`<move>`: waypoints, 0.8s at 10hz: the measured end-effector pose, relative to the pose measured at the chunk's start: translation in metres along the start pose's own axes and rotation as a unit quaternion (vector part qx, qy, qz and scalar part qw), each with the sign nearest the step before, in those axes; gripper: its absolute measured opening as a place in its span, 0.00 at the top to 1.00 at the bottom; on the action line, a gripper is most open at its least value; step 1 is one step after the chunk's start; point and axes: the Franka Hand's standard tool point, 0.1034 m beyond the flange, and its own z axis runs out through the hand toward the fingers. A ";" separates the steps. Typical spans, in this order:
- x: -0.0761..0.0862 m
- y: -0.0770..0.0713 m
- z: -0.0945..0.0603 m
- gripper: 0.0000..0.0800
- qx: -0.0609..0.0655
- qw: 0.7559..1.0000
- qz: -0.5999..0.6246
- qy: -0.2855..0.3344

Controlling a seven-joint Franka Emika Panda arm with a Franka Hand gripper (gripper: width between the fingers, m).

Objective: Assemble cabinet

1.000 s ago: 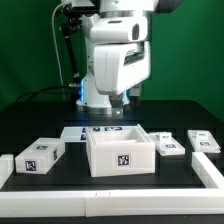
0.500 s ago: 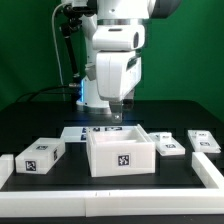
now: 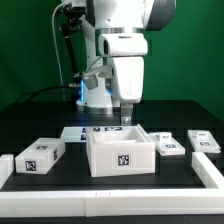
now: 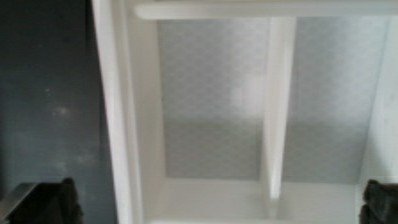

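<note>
The cabinet body (image 3: 122, 153) is an open white box with a marker tag on its front, at the middle of the black table. In the wrist view its inside (image 4: 214, 100) fills the frame, with a side wall (image 4: 121, 110) and a thin inner partition (image 4: 276, 110). My gripper (image 3: 126, 118) hangs just above the body's back edge. In the wrist view the gripper (image 4: 210, 205) is open and empty, its dark fingertips (image 4: 39, 203) wide apart. Small tagged white blocks lie beside the body: one (image 3: 38, 155) on the exterior view's left, two (image 3: 166, 146) (image 3: 203, 141) on its right.
The marker board (image 3: 92, 130) lies flat behind the body. A low white rim (image 3: 110, 190) frames the table's front and sides. The arm's base and cables stand at the back.
The arm has turned at the wrist. The gripper has moved with it from over the marker board to the body's back edge.
</note>
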 end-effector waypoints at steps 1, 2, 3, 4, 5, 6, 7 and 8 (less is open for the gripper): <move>-0.001 -0.002 0.001 0.00 0.003 1.000 0.005 0.000; -0.001 -0.002 0.001 0.00 0.003 1.000 0.005 0.000; -0.003 -0.002 0.001 0.00 0.002 1.000 0.003 0.000; -0.003 -0.004 0.001 0.00 0.000 1.000 0.008 0.000; 0.002 -0.017 0.004 0.00 0.003 1.000 0.005 0.001; 0.008 -0.031 0.007 0.00 0.004 1.000 0.002 0.003; 0.013 -0.047 0.011 0.00 0.010 1.000 0.000 0.005; 0.017 -0.060 0.016 0.00 0.015 1.000 0.002 0.007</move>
